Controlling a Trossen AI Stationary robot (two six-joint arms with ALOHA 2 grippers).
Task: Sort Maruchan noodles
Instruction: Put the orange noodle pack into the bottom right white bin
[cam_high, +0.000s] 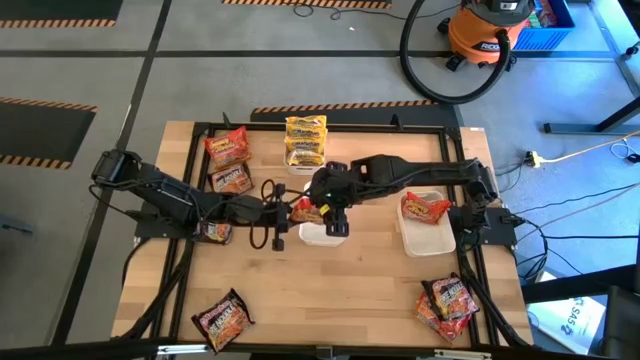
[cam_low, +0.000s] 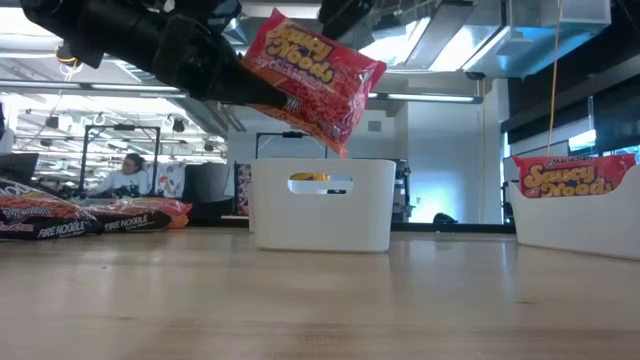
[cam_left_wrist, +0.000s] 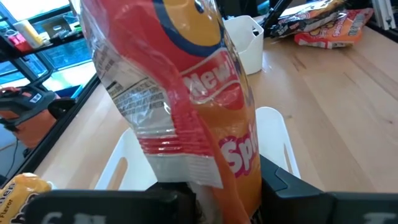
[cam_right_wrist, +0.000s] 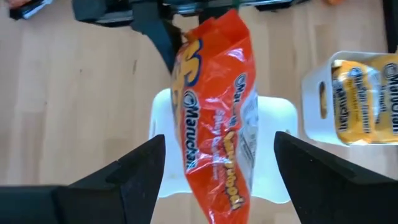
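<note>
Holding a red-orange packet (cam_high: 306, 209) pinched by one end in my left fingers (cam_high: 290, 209), I am keeping it in the air over the middle white tray (cam_high: 322, 236), with my right fingers (cam_right_wrist: 219, 163) spread wide on either side of it and gripping nothing. It looks to me like a hand-over or a drop into that tray.

What I am worrying about: the packet is crinkly and hanging tilted from a narrow grip, so it may slip or swing. If I am closing the right fingers off-centre, they may only crumple the wrapper or knock it loose. If it is falling from here, it may catch the tray's rim and land on the surface. The two arms are also crowding each other, so a careless move could bump them.

Going left to right around them: dark and red packets (cam_high: 229, 163) are lying near the left arm, another dark one (cam_high: 222, 319) at the near left corner, a tray with yellow packets (cam_high: 305, 140) just behind the middle tray, a tray (cam_high: 428, 234) holding one red-orange packet (cam_high: 426, 209) on the right, and a small pile (cam_high: 447, 303) at the near right corner. Nothing is blocking the middle tray except the arms themselves.
</note>
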